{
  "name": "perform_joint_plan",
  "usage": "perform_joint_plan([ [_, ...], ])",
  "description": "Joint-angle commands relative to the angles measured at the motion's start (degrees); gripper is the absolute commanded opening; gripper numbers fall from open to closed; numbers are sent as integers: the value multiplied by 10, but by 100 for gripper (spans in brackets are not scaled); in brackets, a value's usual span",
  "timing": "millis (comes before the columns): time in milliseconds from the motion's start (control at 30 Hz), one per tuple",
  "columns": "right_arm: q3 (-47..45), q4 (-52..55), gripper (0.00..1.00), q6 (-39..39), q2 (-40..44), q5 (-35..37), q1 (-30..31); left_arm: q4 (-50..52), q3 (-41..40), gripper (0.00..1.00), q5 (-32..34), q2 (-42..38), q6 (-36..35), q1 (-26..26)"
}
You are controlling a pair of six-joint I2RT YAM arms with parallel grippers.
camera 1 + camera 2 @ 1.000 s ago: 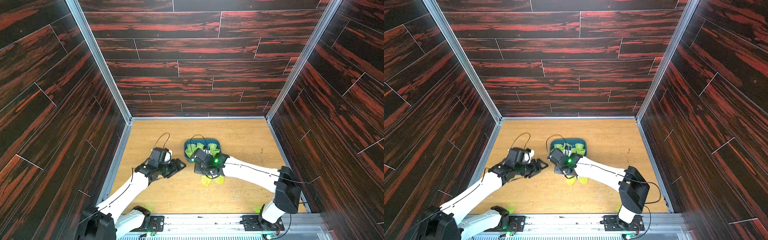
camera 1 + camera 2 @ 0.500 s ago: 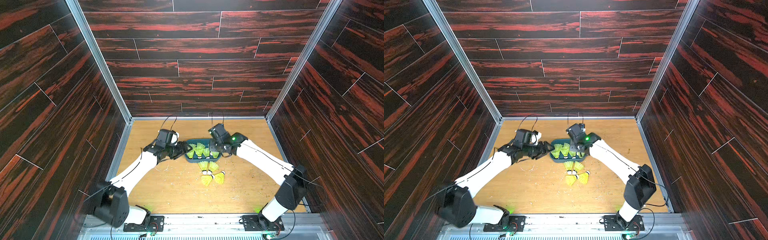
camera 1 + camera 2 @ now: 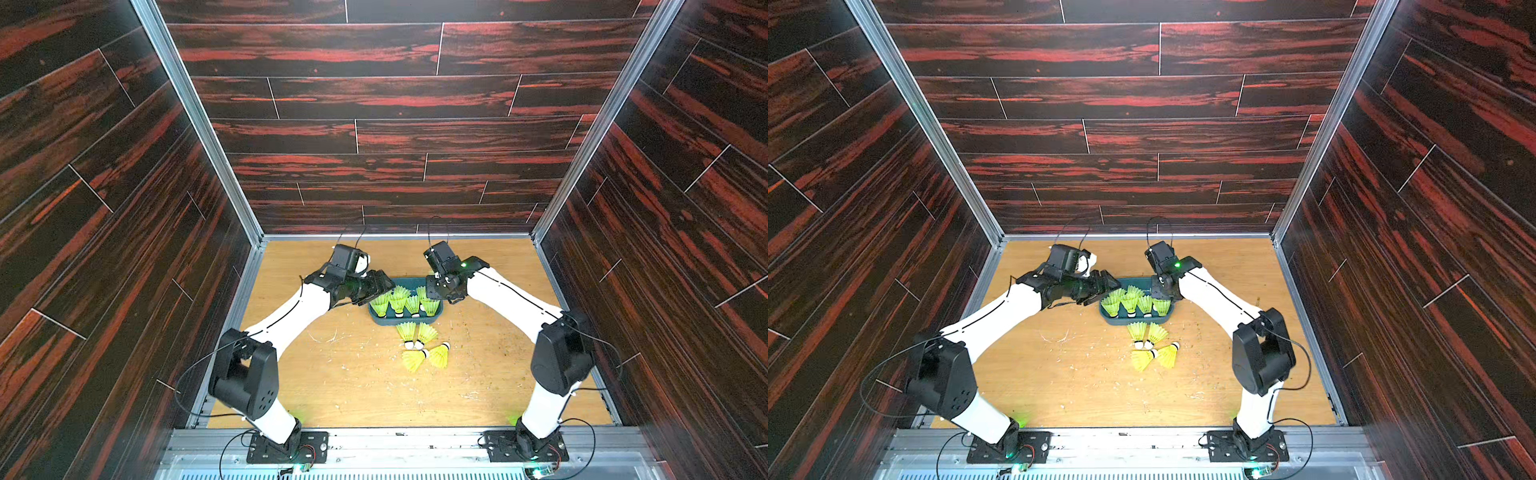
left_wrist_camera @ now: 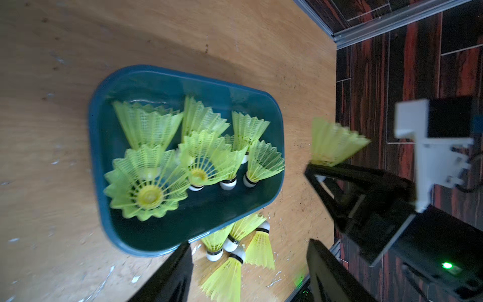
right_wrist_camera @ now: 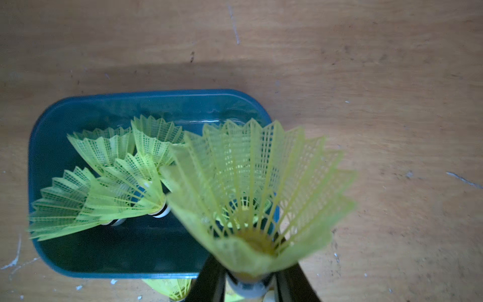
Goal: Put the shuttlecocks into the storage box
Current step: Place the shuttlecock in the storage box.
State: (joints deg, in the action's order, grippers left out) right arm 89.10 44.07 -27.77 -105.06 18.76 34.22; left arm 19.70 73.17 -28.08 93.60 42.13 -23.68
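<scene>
**Top views.** The storage box (image 3: 405, 322) sits mid-table toward the back wall, with several shuttlecocks (image 3: 399, 303) standing in it, skirts up. Four loose shuttlecocks (image 3: 419, 345) lie on the table (image 3: 332, 382) just in front of the box. A second ago both arms were drawn back low, and the right gripper was down at that loose cluster. They have since swung out to the box. The left gripper (image 3: 380, 286) is now at its left end and the right gripper (image 3: 436, 291) at its right end. Both top views show the same layout, with the box (image 3: 1133, 321) and the loose group (image 3: 1150, 345) in the same relation.

**Left wrist.** The left gripper (image 4: 249, 244) has its jaws apart with nothing between them; the loose shuttlecocks (image 4: 230, 272) on the table show through the gap. The box rim (image 4: 94, 125) is in full view, and the box floor is bare along its near long side. Past the box's end, the right gripper (image 4: 317, 170) carries the held shuttlecock (image 4: 332, 142) with its skirt up. From here it looks just outside the rim — its height over the box cannot be told.

**Right wrist.** The right gripper (image 5: 249, 285) is clamped on the white cork of the held shuttlecock (image 5: 256, 188). The skirt fans toward the lens and covers the box's near corner (image 5: 261, 109). Some boxed ones (image 5: 112, 167) lean together at the other end.

**Reading.** The pick from the loose group looks done and the carry nearly so. What is likely left for this one is a short shift inward over the box, then a release. After that, four remain on the table.
</scene>
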Motion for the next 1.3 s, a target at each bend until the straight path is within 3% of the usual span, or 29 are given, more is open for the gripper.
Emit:
perform_joint_plan([
  [0,20,0,23,21,-16,-6,-4,9,22,73,3,10,-10,-8],
  [800,44,-7,24,53,-74,-15,-10,24,78,73,7,85,-12,-40],
  [1267,35,-3,33,56,-81,-21,-10,25,75,72,5,89,-16,-42],
])
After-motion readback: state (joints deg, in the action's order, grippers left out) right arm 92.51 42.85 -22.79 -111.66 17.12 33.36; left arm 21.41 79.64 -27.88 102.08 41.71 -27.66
